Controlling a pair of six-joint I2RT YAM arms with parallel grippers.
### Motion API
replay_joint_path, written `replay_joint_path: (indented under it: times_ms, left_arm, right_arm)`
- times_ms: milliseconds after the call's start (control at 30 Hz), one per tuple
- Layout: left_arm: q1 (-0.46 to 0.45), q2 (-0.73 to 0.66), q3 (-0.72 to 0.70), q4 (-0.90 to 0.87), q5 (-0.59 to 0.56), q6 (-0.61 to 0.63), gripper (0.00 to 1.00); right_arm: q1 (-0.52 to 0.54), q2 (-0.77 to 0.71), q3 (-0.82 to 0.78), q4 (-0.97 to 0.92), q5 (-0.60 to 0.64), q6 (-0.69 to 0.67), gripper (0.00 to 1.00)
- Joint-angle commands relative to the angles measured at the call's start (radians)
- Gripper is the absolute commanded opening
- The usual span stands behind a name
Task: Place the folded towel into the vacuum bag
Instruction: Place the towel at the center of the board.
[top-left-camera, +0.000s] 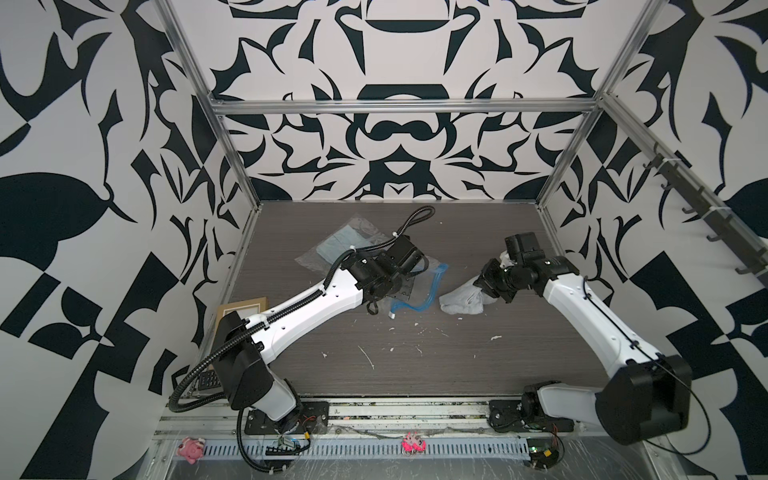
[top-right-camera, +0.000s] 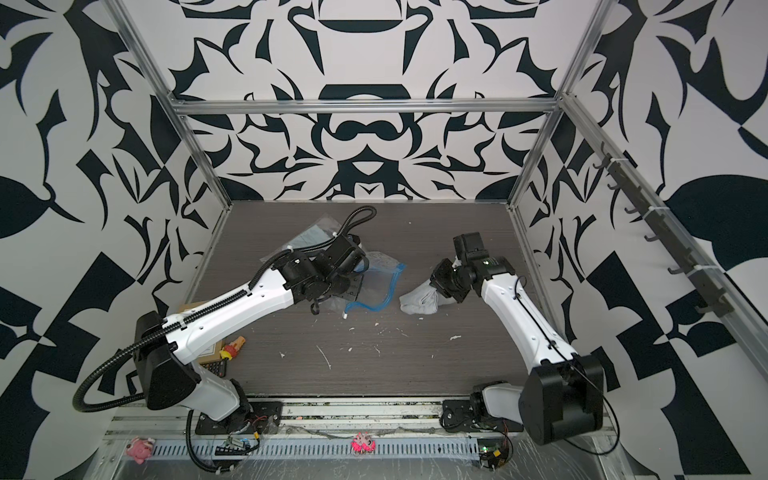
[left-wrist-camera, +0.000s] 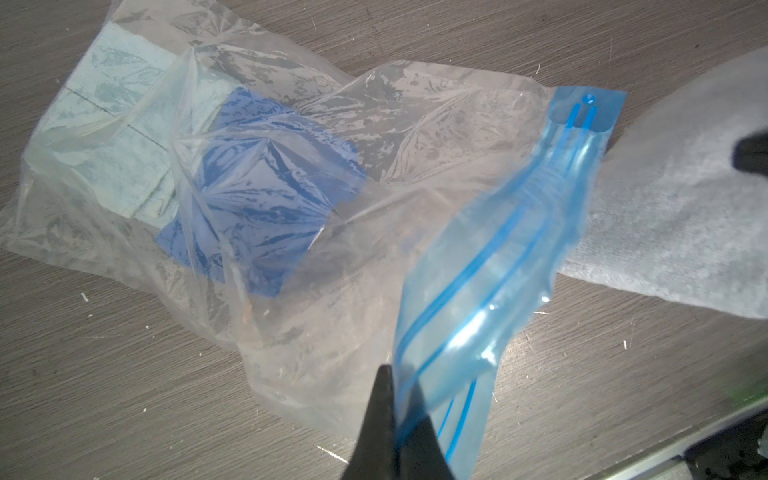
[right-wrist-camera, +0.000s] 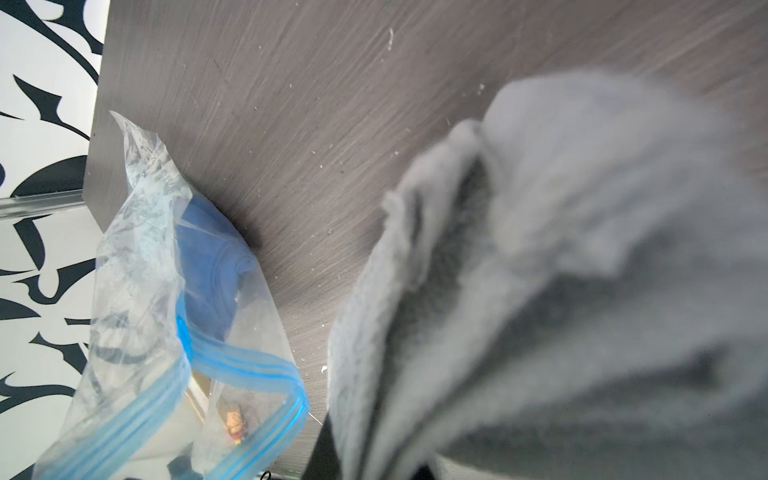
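The vacuum bag (left-wrist-camera: 415, 145) is pinched by the left fingers (left-wrist-camera: 380, 415); the towel (top-left-camera: 461, 301), gripped by the right fingers (left-wrist-camera: 753, 151), must be slid left inside.

- The left arm (top-left-camera: 316, 303) stretches forward and inward, with its wrist bent downward.
- The left gripper (left-wrist-camera: 397, 399) is closed, pinching the blue zip strip of the vacuum bag (left-wrist-camera: 291, 249).
- The right arm (top-left-camera: 582, 307) reaches forward, with its wrist turned inward and low.
- The right gripper (top-left-camera: 482, 296) is clamped on the grey towel (top-left-camera: 459, 301).

Tan board (top-left-camera: 243, 311) on the table (top-left-camera: 457, 365); calculator (top-right-camera: 217, 367), toy (top-right-camera: 233, 347) beside it.
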Motion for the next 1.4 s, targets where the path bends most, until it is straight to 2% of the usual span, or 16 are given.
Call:
replay_joint_path:
  times_ms: [0,100,167,300,433,600,667,767,1033,1067,1100,1233,1367]
  left_arm:
    - [0.003,-0.014,0.005,0.020,-0.002,-0.016,0.00]
    - [0.002,-0.026,-0.005,0.025,-0.006,-0.029,0.00]
    - [0.002,-0.031,-0.015,0.033,-0.005,-0.036,0.00]
    - [0.001,-0.025,-0.027,0.046,0.005,-0.037,0.00]
    - [0.002,-0.001,-0.014,0.047,0.020,-0.027,0.00]
    - [0.002,0.010,-0.006,0.054,0.032,-0.022,0.00]
    - [0.002,0.008,-0.012,0.060,0.034,-0.023,0.00]
    - [0.002,-0.001,-0.027,0.071,0.036,-0.023,0.00]
    - [0.002,-0.019,-0.044,0.078,0.031,-0.025,0.00]
    - [0.002,-0.019,-0.045,0.076,0.030,-0.023,0.00]
    - [0.002,-0.021,-0.045,0.078,0.030,-0.022,0.00]
    - [0.002,-0.019,-0.052,0.088,0.028,-0.017,0.00]
    - [0.002,-0.012,-0.052,0.098,0.031,-0.012,0.00]
  right_arm:
    - [-0.005,0.032,0.120,0.086,-0.004,-0.043,0.07]
    - [-0.005,0.021,0.124,0.090,0.024,-0.069,0.07]
    - [-0.004,-0.009,0.070,0.090,0.047,-0.075,0.07]
    - [-0.010,-0.101,-0.149,0.112,0.071,-0.050,0.09]
    - [-0.018,-0.224,-0.394,0.117,0.108,0.011,0.25]
    - [-0.028,-0.387,-0.547,0.011,0.189,0.071,0.47]
    - [-0.030,-0.446,-0.571,-0.023,0.221,0.087,0.62]
    - [-0.033,-0.482,-0.591,-0.022,0.233,0.112,0.71]
    - [-0.035,-0.441,-0.571,0.039,0.186,0.209,0.80]
    - [-0.034,-0.444,-0.563,0.032,0.194,0.228,0.90]
    - [-0.034,-0.445,-0.553,0.016,0.205,0.255,0.95]
    - [-0.036,-0.423,-0.529,0.000,0.210,0.346,0.95]
    - [-0.036,-0.335,-0.510,0.038,0.166,0.377,0.95]
